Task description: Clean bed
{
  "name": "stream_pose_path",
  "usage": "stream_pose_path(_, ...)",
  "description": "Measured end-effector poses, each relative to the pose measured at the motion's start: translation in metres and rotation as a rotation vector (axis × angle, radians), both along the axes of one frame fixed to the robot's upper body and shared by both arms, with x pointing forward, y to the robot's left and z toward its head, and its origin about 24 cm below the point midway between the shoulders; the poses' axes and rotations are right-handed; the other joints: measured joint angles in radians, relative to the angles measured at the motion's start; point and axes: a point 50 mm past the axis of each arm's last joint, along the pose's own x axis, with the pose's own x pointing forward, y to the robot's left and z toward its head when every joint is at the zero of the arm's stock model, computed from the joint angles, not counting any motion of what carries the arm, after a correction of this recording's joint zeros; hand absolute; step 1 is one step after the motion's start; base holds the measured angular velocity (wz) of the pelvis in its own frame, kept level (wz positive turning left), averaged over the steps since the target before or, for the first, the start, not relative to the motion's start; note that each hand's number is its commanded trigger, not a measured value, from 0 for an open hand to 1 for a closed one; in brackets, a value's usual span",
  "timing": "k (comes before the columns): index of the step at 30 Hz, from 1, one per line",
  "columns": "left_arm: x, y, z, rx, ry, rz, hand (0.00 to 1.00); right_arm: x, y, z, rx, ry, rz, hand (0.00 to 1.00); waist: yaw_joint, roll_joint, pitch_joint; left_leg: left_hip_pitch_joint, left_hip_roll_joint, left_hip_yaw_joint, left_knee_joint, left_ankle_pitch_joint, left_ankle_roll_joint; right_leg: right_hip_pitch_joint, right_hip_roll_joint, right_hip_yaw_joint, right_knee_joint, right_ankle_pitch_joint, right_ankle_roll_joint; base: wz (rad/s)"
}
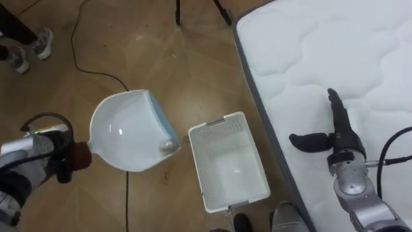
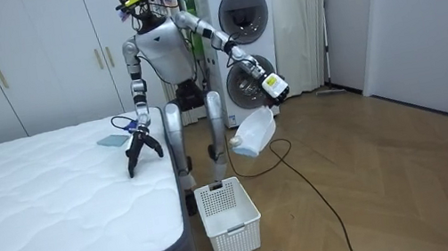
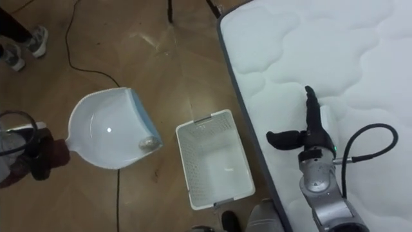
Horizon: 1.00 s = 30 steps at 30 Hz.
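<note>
— Our left hand (image 1: 45,158) is gripping the dustpan (image 1: 129,129), fingers curled round its dark reddish handle. We're holding it out above the wooden floor (image 1: 161,58).

— What are we seeing of the dustpan?

— We're looking into a smooth, glossy white scoop. It's rounded at the handle end, with a pale blue band along its straight edge. Beside it the basket (image 1: 228,161) is standing on the floor, between the dustpan and the mattress (image 1: 322,45). It's white plastic, rectangular, with latticed walls.

— And our right hand (image 1: 336,138)?

— We're holding it open over the mattress, fingers straight and thumb sticking out sideways. Whether it's touching, we cannot tell. The mattress is lying bare, white and quilted in soft, puffy curves. In the room view a small flat bluish thing (image 2: 112,140) is lying on it, just beyond that hand.
</note>
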Motion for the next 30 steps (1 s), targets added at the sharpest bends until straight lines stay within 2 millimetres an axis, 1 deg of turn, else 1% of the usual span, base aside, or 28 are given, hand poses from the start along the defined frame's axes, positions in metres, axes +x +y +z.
stream_pose_path(5, 0.006, -0.007, 0.005, 0.072, -0.002, -0.082, 1.00, 0.005, 0.002, 0.001, 0.006, 0.006, 0.015, 0.00, -0.019, 0.004, 0.0015, 0.004, 0.000, 0.005, -0.001, 0.000, 0.000, 0.010, -0.002, 0.002, -0.001, -0.001, 0.002, 0.00)
stream_pose_path(7, 0.007, -0.010, 0.005, 0.092, 0.003, -0.106, 1.00, 0.007, 0.003, 0.001, 0.011, 0.005, 0.015, 0.00, -0.024, 0.008, 0.0042, 0.008, 0.000, 0.006, -0.001, 0.000, 0.000, 0.014, -0.002, 0.003, -0.001, -0.003, 0.004, 0.00)
stream_pose_path(9, 0.010, -0.011, 0.008, 0.120, 0.008, -0.131, 1.00, 0.011, 0.007, 0.001, 0.020, 0.000, 0.021, 0.00, -0.042, 0.015, 0.0081, 0.008, 0.000, 0.007, -0.002, -0.001, -0.003, 0.014, -0.001, 0.004, -0.003, -0.003, 0.004, 0.00)
stream_pose_path(10, 0.011, -0.012, 0.009, 0.130, 0.010, -0.140, 1.00, 0.012, 0.008, 0.001, 0.019, 0.000, 0.026, 0.00, -0.045, 0.018, 0.0094, 0.008, 0.000, 0.007, -0.003, -0.003, -0.005, 0.014, -0.001, 0.004, -0.003, -0.003, 0.004, 0.00)
stream_pose_path(13, 0.020, -0.015, 0.018, 0.162, 0.000, -0.177, 1.00, 0.014, 0.009, 0.002, 0.022, 0.000, 0.038, 0.00, -0.050, 0.022, 0.0111, 0.007, 0.000, 0.011, -0.004, -0.003, -0.005, 0.006, -0.003, 0.005, -0.003, -0.003, 0.004, -0.02)
stream_pose_path(15, 0.023, -0.013, 0.027, 0.183, -0.016, -0.185, 1.00, 0.017, 0.012, 0.005, 0.025, -0.007, 0.054, 0.00, -0.052, 0.022, 0.0112, 0.006, 0.002, 0.024, -0.009, -0.003, -0.006, -0.003, -0.001, 0.015, -0.003, -0.002, 0.004, -0.14)
stream_pose_path(18, 0.025, -0.009, 0.032, 0.201, -0.020, -0.185, 1.00, 0.020, 0.014, 0.007, 0.027, -0.011, 0.070, 0.00, -0.068, 0.025, 0.0125, 0.012, 0.002, 0.038, -0.016, -0.002, -0.003, -0.003, -0.002, 0.028, -0.003, -0.002, 0.005, -0.15)
stream_pose_path(20, 0.026, -0.010, 0.033, 0.219, -0.014, -0.200, 1.00, 0.022, 0.014, 0.008, 0.028, -0.014, 0.070, 0.00, -0.073, 0.029, 0.0141, 0.015, 0.002, 0.044, -0.018, -0.001, 0.001, -0.002, -0.003, 0.030, -0.003, -0.002, 0.005, -0.09)
stream_pose_path(21, 0.026, -0.011, 0.034, 0.227, -0.010, -0.212, 1.00, 0.023, 0.014, 0.009, 0.029, -0.016, 0.069, 0.00, -0.081, 0.030, 0.0144, 0.016, 0.002, 0.048, -0.023, -0.001, 0.001, -0.003, -0.003, 0.031, -0.003, -0.001, 0.006, -0.09)
stream_pose_path(24, 0.026, -0.012, 0.033, 0.238, 0.001, -0.226, 1.00, 0.023, 0.014, 0.009, 0.029, -0.018, 0.069, 0.00, -0.087, 0.031, 0.0145, 0.023, 0.002, 0.059, -0.033, -0.001, 0.002, -0.005, -0.004, 0.034, -0.004, -0.001, 0.007, -0.11)
stream_pose_path(27, 0.025, -0.012, 0.032, 0.259, 0.025, -0.236, 1.00, 0.026, 0.015, 0.012, 0.029, -0.028, 0.073, 0.00, -0.101, 0.034, 0.0149, 0.023, 0.002, 0.058, -0.035, -0.003, 0.004, -0.006, -0.004, 0.033, -0.004, -0.001, 0.007, 0.00)
stream_pose_path(30, 0.025, -0.012, 0.033, 0.275, 0.032, -0.243, 1.00, 0.028, 0.016, 0.013, 0.031, -0.031, 0.075, 0.00, -0.106, 0.037, 0.0133, 0.023, 0.003, 0.058, -0.037, -0.003, 0.004, -0.007, -0.003, 0.034, -0.004, -0.001, 0.007, 0.00)
